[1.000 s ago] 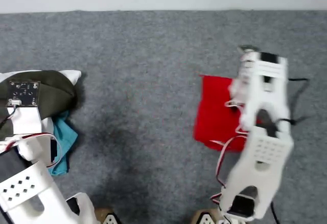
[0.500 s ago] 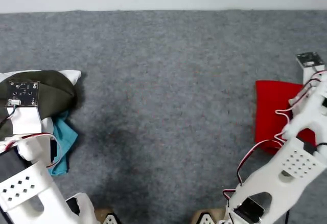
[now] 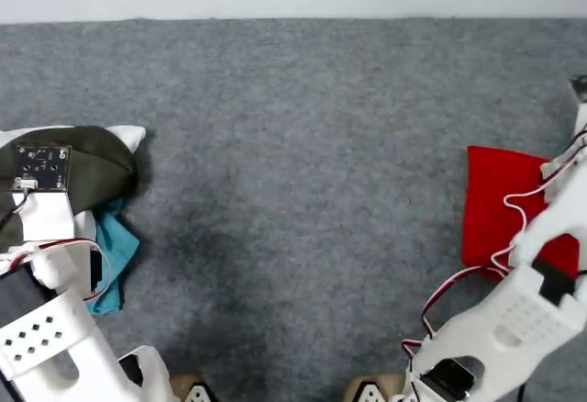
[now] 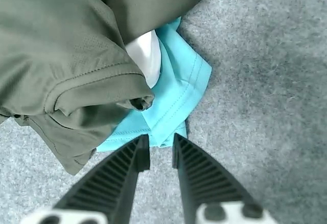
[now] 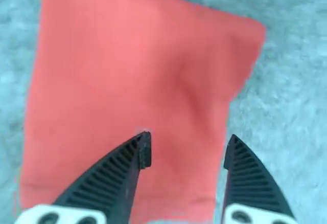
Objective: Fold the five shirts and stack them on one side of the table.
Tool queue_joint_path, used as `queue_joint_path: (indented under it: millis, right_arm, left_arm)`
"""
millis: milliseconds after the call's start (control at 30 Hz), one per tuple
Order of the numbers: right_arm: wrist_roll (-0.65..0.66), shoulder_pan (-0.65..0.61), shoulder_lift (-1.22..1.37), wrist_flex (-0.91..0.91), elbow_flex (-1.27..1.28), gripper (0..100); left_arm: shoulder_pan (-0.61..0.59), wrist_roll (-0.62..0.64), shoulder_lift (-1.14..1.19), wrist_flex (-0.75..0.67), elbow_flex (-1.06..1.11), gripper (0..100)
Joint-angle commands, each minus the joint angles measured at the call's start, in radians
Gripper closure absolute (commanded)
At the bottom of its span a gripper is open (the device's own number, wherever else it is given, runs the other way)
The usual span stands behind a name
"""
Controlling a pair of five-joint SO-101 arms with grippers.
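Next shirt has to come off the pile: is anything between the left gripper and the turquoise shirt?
Nothing visible lies between the left gripper and the bare hem corner of the turquoise fabric shirt. Farther in, the crumpled olive-green shirt and a white garment lie on top of it.

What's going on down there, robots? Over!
Right gripper open over red shirt. Left gripper barely open beside olive shirt, teal shirt heap. Nothing blocking.
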Motion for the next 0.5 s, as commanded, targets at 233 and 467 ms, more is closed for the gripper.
queue_joint_path:
  millis: [233, 467]
  right_arm:
    - [-0.014, 0.016, -0.087, 0.219, 0.026, 96.7]
    - [-0.014, 0.033, 0.039, 0.177, 0.098, 99.0]
  left_arm:
    - [-0.002, 0.003, -0.015, 0.005, -0.005, 92]
    - [-0.002, 0.008, -0.015, 0.005, -0.005, 92]
